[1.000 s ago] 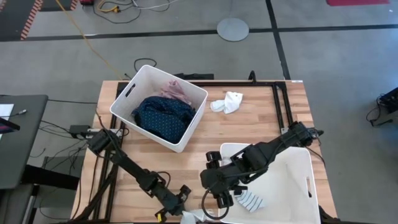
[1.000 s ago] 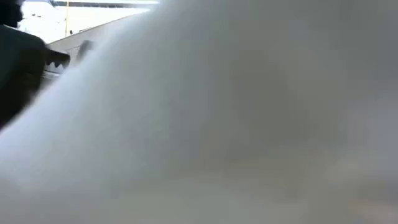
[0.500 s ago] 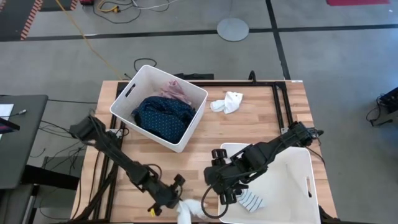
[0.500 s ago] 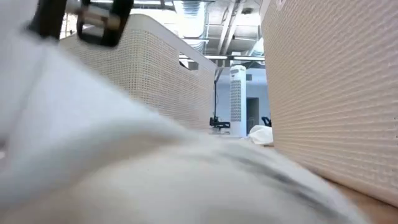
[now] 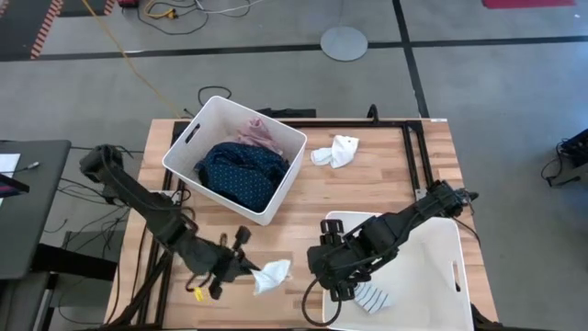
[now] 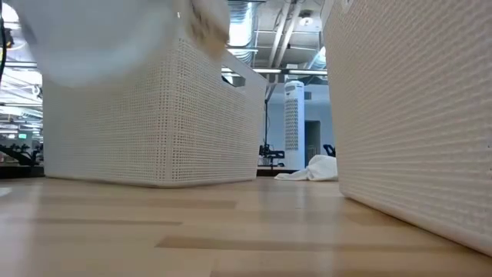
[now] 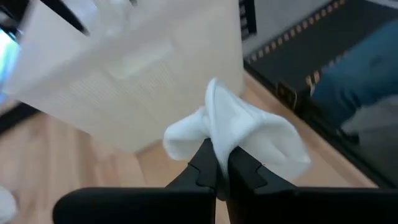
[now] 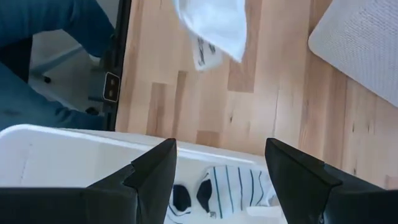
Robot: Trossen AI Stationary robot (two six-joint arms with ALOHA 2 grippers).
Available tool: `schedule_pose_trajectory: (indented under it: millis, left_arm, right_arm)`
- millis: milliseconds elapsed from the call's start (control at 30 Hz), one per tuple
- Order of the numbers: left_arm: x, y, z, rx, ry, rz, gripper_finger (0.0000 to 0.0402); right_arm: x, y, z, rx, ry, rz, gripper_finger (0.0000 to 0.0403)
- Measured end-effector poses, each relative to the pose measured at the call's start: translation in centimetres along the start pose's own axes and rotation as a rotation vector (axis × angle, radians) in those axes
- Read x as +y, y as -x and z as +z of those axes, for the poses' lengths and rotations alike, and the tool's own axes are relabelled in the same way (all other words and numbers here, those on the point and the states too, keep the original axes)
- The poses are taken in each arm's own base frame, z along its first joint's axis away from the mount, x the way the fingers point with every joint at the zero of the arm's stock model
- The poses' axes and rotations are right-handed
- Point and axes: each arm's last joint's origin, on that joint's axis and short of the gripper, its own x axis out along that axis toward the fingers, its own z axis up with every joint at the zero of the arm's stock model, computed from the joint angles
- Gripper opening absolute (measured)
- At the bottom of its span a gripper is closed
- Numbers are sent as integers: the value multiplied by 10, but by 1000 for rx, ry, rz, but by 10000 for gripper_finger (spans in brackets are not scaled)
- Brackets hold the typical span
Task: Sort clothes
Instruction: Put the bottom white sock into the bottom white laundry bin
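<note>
Wooden tabletop [image 5: 358,188] carries two white bins. Far-left bin [image 5: 234,158] holds the navy dotted garment [image 5: 241,172] and the pink garment [image 5: 260,135]. Near-right bin [image 5: 432,271] holds a striped sock [image 5: 371,296]. White sock [image 5: 338,152] lies loose on the tabletop between the bins. My left fingers [image 5: 246,269] are clenched on another white sock [image 5: 272,276], lifted above the near edge. My right fingers [image 5: 338,283] are spread, holding nothing, over the near-right bin's left rim.
</note>
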Motion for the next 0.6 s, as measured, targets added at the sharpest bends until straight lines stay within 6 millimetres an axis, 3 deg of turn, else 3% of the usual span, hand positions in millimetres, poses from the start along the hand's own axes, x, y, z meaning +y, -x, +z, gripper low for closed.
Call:
schedule_pose_trajectory:
  millis: [267, 433, 600]
  left_arm:
    - [26, 30, 24, -224, -22, 130, 0]
    - [45, 32, 33, -323, -51, 230, 0]
    - [68, 32, 40, -425, -52, 317, 0]
  right_arm:
    - [7, 36, -11, -122, -32, -57, 265]
    - [9, 67, -26, -186, -101, -80, 265]
    - [15, 85, -49, -134, -178, -79, 265]
